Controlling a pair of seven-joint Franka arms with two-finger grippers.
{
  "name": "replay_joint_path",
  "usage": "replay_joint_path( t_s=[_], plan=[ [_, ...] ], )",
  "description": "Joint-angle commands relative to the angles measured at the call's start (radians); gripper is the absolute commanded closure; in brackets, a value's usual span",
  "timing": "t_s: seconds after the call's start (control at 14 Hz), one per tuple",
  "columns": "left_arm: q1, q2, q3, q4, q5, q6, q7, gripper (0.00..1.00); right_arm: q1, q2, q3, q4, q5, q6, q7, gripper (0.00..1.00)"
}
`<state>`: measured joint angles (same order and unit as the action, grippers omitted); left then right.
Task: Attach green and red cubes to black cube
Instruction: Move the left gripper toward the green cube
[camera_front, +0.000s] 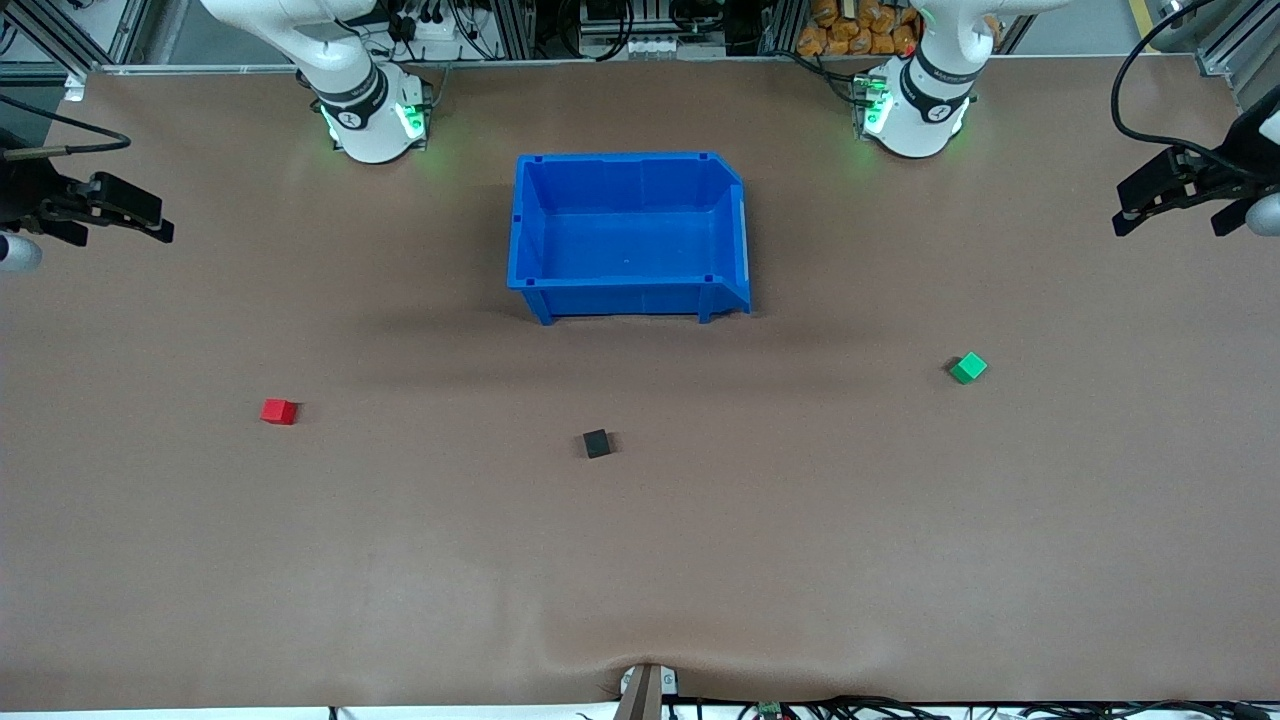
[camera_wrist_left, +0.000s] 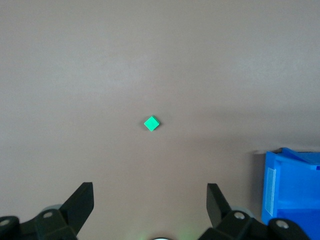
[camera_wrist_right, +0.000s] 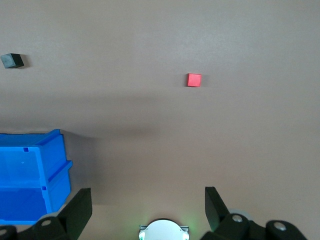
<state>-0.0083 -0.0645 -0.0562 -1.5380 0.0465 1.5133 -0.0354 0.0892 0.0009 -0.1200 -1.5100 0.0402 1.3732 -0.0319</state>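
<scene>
Nothing is attached yet: the black cube (camera_front: 597, 443) lies mid-table, the red cube (camera_front: 279, 411) toward the right arm's edge, the green cube (camera_front: 968, 368) toward the left arm's edge. The left gripper (camera_front: 1180, 192) and right gripper (camera_front: 105, 208) are held high over those edges, fingers wide, holding nothing. A descent onto a coloured cube is judged to be called for next.

Red cube (camera_front: 279, 411), green cube (camera_front: 968, 368), black cube (camera_front: 597, 443), blue bin (camera_front: 628, 237)

Three cubes (camera_front: 597, 443), one bin (camera_front: 628, 300).

bin (camera_front: 628, 235): blue, between arm bases
black cube (camera_front: 597, 443): nearer camera than bin
red cube (camera_front: 279, 411): right arm's end
green cube (camera_front: 968, 368): left arm's end
</scene>
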Motion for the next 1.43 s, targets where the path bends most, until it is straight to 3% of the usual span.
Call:
replay_joint_path(
  t_s=[0.0, 0.14, 0.5, 0.64, 1.36],
  plan=[
    [0.001, 0.003, 0.003, 0.018, -0.014, -0.030, 0.000, 0.00, -0.012, -0.016, 0.000, -0.007, 0.006, -0.006, 0.006, 0.00],
    [-0.004, 0.002, -0.001, 0.012, -0.013, -0.036, -0.033, 0.00, -0.032, -0.016, 0.008, -0.009, 0.006, -0.009, 0.006, 0.00],
    [0.010, 0.006, -0.011, -0.013, -0.014, -0.036, -0.035, 0.00, -0.121, -0.016, 0.103, -0.007, 0.007, -0.008, 0.006, 0.00],
    [0.017, 0.006, -0.008, -0.051, -0.014, -0.019, -0.038, 0.00, -0.103, -0.013, 0.103, -0.009, 0.006, -0.005, 0.007, 0.00],
    [0.060, 0.029, -0.010, -0.382, -0.014, 0.430, -0.049, 0.00, -0.120, -0.002, 0.094, 0.033, -0.013, 0.001, 0.052, 0.00]
  ],
)
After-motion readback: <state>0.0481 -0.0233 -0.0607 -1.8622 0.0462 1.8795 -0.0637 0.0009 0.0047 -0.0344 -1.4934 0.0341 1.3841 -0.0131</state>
